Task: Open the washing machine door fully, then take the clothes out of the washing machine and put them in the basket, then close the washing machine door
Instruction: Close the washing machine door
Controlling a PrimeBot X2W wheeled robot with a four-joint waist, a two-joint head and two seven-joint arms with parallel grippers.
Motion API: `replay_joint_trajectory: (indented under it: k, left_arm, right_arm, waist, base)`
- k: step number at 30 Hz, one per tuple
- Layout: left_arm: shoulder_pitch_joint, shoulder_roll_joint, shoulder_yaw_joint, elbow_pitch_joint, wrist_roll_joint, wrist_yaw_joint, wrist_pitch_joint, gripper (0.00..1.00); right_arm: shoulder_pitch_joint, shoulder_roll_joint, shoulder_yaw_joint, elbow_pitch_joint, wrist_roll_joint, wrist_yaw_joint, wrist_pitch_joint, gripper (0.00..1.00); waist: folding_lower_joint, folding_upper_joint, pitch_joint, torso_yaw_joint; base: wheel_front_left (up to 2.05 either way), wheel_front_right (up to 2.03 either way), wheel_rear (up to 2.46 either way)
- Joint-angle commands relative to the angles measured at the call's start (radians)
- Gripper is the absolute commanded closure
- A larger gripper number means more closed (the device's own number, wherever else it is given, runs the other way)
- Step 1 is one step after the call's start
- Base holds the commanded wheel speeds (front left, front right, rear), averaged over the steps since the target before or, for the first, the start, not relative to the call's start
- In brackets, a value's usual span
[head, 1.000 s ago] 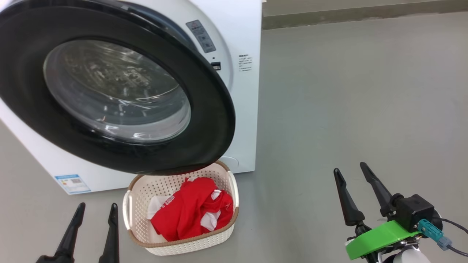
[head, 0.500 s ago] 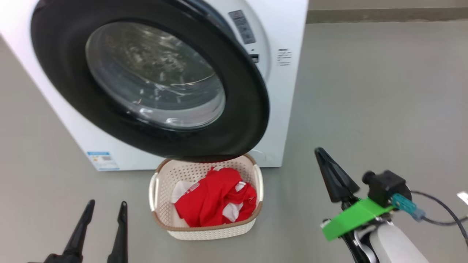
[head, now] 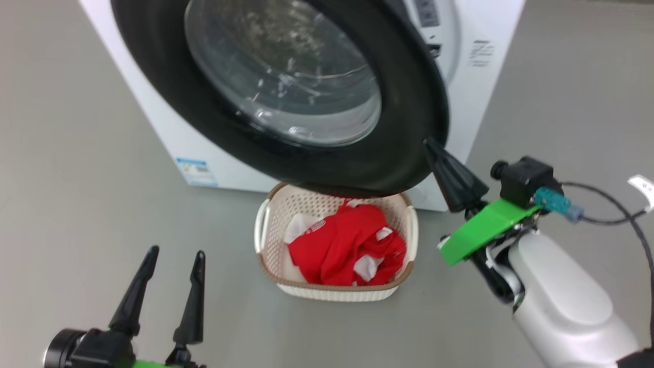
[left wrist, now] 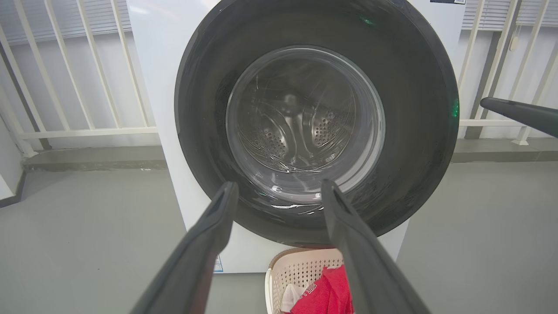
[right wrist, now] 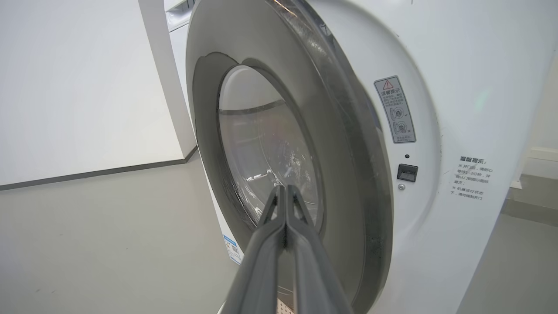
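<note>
The washing machine (head: 480,92) is a white box whose door (head: 409,102), black-rimmed with a clear glass bowl, stands partly swung out over the basket (head: 332,294). Red and white clothes (head: 347,245) lie heaped in that cream basket. My right gripper (head: 434,151) is shut with nothing in it, its tip at the door's lower right rim. In the right wrist view the shut right gripper (right wrist: 283,189) points at the door (right wrist: 340,174), with a gap behind to the machine's front (right wrist: 479,87). My left gripper (head: 176,253) stands open, low and left of the basket.
The left wrist view looks between the open left gripper (left wrist: 279,187) at the door (left wrist: 414,109), the basket (left wrist: 296,270) and clothes (left wrist: 322,296) below. A white railing (left wrist: 87,131) runs behind the machine. Grey floor (head: 76,153) lies all around. A cable (head: 613,204) trails from my right wrist.
The head camera has turned, shifting the whole picture to the right. My right gripper has gone from open to shut and moved forward to the door's lower right rim. The left gripper stays open.
</note>
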Motion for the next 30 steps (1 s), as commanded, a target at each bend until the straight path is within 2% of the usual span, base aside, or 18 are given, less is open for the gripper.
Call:
replay_joint_trajectory:
  k: [1, 8, 14, 30]
  left_arm:
    - [-0.051, 0.001, 0.019, -0.03, -0.006, -0.006, -0.012, 0.0]
    - [-0.077, -0.008, -0.008, -0.03, -0.016, -0.006, -0.012, 0.0]
    - [-0.091, -0.012, -0.012, -0.027, -0.021, -0.006, -0.012, 0.0]
    - [-0.154, -0.017, -0.056, -0.018, -0.031, -0.006, -0.012, 0.0]
  right_arm:
    - [-0.054, -0.012, 0.028, -0.001, 0.015, 0.006, -0.006, 1.0]
    - [-0.151, -0.048, -0.012, 0.068, 0.0, 0.006, -0.006, 1.0]
    - [-0.203, -0.059, -0.03, 0.087, -0.012, 0.006, -0.006, 1.0]
    - [-0.4, -0.136, -0.09, 0.127, -0.025, 0.006, -0.006, 1.0]
  waist:
    - [0.0, -0.0001, 0.074, 0.074]
    - [0.0, -0.0001, 0.124, 0.118]
    - [0.0, -0.0001, 0.161, 0.132]
    - [0.0, -0.0001, 0.275, 0.182]
  base:
    - [0.0, 0.0, 0.0]
    - [0.0, 0.0, 0.0]
    - [0.0, 0.0, 0.0]
    - [0.0, 0.0, 0.0]
